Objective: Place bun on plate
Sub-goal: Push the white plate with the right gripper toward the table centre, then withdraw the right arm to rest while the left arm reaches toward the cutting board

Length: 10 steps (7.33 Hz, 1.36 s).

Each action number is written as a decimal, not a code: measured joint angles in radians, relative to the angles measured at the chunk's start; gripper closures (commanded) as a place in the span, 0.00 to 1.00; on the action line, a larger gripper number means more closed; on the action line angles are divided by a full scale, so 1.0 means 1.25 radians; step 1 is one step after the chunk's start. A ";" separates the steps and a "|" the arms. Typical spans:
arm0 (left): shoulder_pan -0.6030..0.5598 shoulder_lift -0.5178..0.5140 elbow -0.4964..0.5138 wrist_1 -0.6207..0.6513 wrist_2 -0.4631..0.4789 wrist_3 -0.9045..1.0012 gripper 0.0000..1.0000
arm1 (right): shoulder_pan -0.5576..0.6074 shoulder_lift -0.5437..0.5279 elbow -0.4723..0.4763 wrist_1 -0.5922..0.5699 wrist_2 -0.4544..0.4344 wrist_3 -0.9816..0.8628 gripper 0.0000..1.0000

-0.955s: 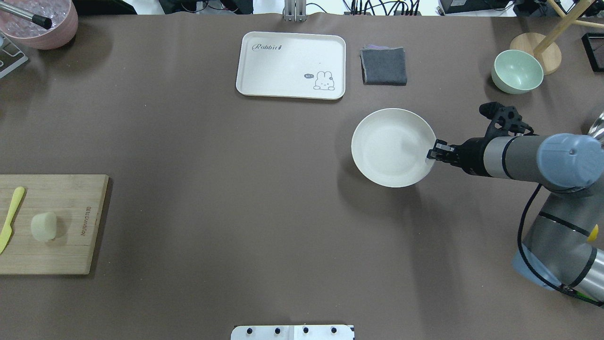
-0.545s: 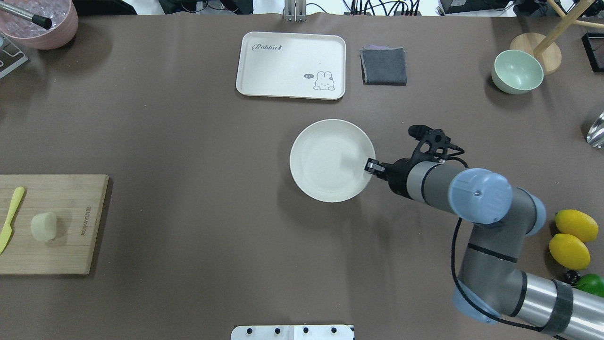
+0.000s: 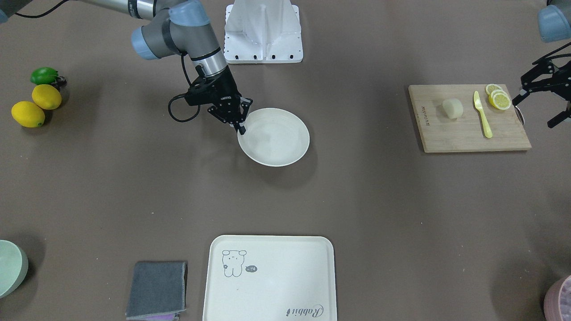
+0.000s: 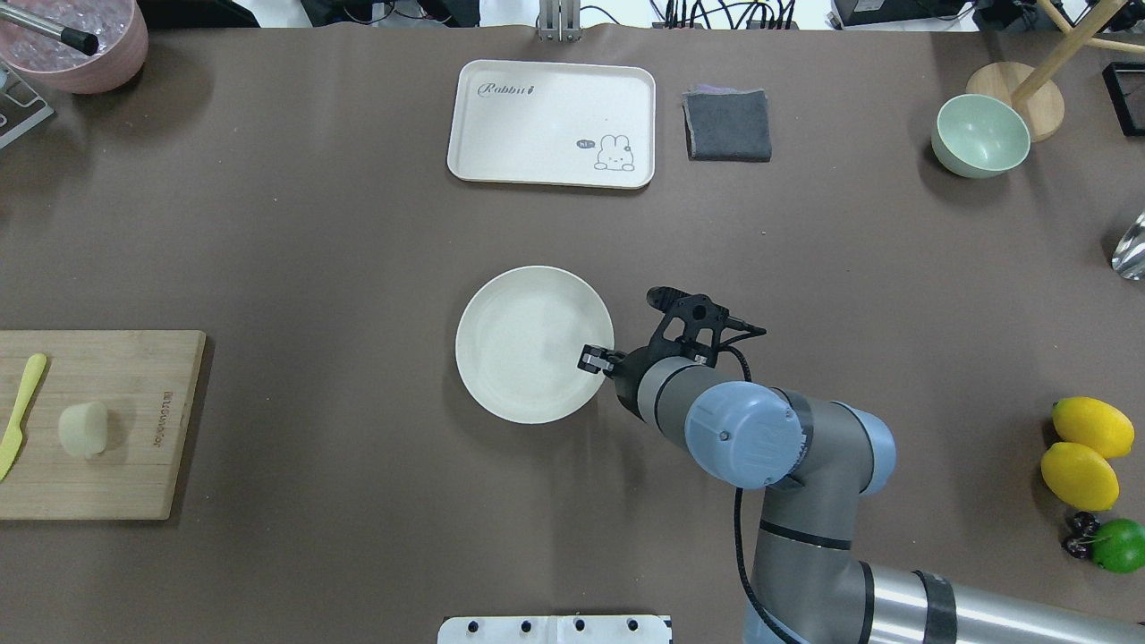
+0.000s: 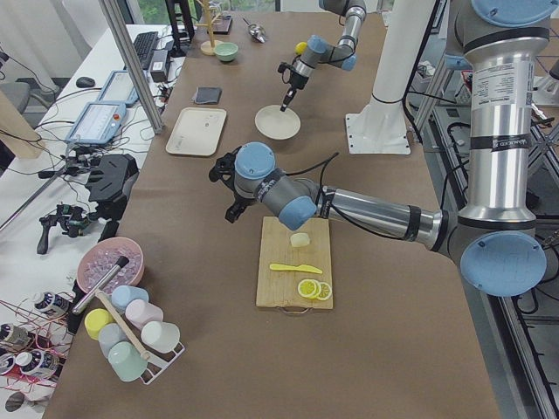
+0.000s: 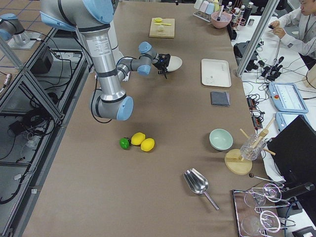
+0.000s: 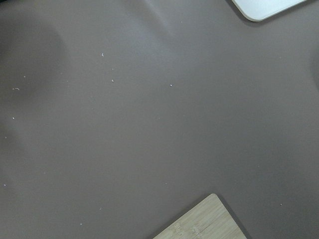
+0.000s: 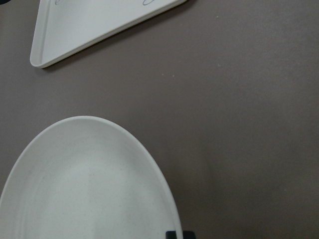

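The bun (image 4: 83,429), a small pale lump, lies on a wooden cutting board (image 4: 134,465) at the table's left edge, also seen in the front view as the bun (image 3: 452,108). The round cream plate (image 4: 523,340) is near the table's middle. My right gripper (image 4: 592,358) is shut on the plate's right rim; from the front, the right gripper (image 3: 241,129) pinches that edge. My left gripper (image 3: 535,113) hovers open beside the board's outer end, a short way from the bun, with nothing in it. It does not show in the overhead view.
A yellow knife (image 4: 20,414) and lemon slices (image 3: 498,98) share the board. The rabbit tray (image 4: 552,122), grey cloth (image 4: 727,125) and green bowl (image 4: 979,134) stand along the far side. Two lemons (image 4: 1084,452) and a lime (image 4: 1118,544) lie at the right.
My right gripper has carried the plate by its rim from the table's right part leftward and nearer to the robot, into the middle. The bun and board have not moved.
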 measured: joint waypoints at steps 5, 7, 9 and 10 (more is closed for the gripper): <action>0.000 -0.002 -0.001 0.000 0.005 -0.043 0.02 | 0.117 0.006 0.062 -0.143 0.183 -0.066 0.00; 0.006 0.000 -0.006 0.001 0.007 -0.154 0.02 | 0.288 -0.087 0.149 -0.191 0.387 -0.236 0.00; 0.063 0.004 -0.028 0.000 0.056 -0.290 0.03 | 0.486 -0.183 0.181 -0.198 0.583 -0.440 0.00; 0.114 0.008 -0.042 0.000 0.112 -0.355 0.03 | 0.577 -0.229 0.184 -0.199 0.657 -0.539 0.00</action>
